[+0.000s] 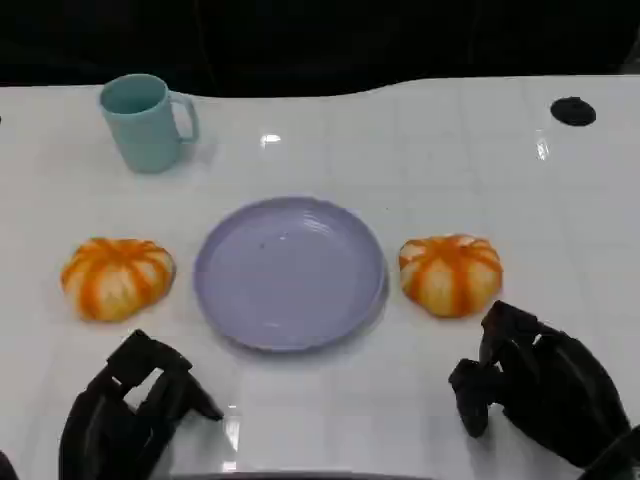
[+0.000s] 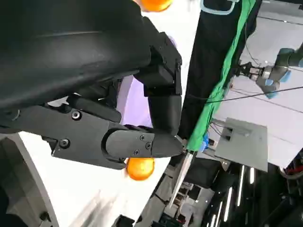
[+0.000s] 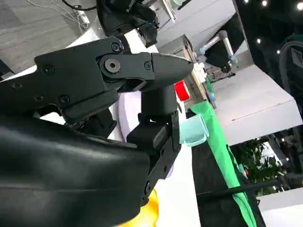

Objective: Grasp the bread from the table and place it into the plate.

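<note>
I'm holding both hands empty, fingers nearly closed: right hand [image 1: 540,395] hovering just below the right bread [image 1: 450,274], which is lying beside the plate [image 1: 290,272]; I'm aiming to cup it from above, closing gently

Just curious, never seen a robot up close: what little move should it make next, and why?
Probably reach the right hand forward onto the nearer bread. It lies on the table just ahead of that hand, beside the bare plate, and both hands hold nothing.
</note>
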### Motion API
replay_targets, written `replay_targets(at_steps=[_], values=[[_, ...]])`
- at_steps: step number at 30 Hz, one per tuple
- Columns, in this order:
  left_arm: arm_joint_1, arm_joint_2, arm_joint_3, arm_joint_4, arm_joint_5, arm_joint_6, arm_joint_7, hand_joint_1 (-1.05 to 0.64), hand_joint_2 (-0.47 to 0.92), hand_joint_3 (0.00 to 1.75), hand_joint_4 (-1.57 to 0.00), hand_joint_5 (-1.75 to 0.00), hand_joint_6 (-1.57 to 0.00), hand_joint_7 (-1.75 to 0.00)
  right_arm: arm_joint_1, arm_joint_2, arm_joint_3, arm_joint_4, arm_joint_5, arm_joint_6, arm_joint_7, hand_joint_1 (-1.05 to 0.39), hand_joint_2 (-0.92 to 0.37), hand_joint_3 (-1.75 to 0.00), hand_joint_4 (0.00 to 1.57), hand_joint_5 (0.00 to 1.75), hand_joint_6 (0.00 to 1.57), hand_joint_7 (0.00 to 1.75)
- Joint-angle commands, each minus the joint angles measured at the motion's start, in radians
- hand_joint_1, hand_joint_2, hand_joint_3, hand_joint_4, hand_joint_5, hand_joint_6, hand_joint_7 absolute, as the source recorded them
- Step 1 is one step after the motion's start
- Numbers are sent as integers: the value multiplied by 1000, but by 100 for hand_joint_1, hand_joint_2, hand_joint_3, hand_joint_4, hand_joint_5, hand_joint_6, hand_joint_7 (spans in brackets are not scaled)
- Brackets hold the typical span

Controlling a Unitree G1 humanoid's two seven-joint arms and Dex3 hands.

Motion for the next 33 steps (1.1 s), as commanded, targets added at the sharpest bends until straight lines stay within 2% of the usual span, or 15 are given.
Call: replay_targets(at_steps=[1,25,28,32,33], values=[[9,15,3,-7,4,-8,0,-54,92,28,-60,-175,-49,-152,3,-3,-6,-7,2,-2,-4,-50,-92,-36,94,175,72,175],[12,13,2,-15,4,2,6,-53,92,28,-59,-175,-49,-152,2,-6,-7,-9,-8,-1,-14,-51,-92,-33,94,175,73,175],[11,9,1,-12,4,-7,3,-53,92,27,-59,-175,-49,-152,-7,-16,0,-14,-43,-56,-19,-49,-92,-36,92,175,70,175],[9,7,0,-7,7,-8,5,-53,92,27,-59,-175,-49,-152,-19,-28,7,-15,-96,-131,-39,-53,-92,-33,81,175,61,161],[9,7,0,-8,8,-6,7,-53,92,27,-59,-175,-49,-152,-22,-33,9,-19,-112,-154,-45,-54,-92,-28,68,169,59,132]])
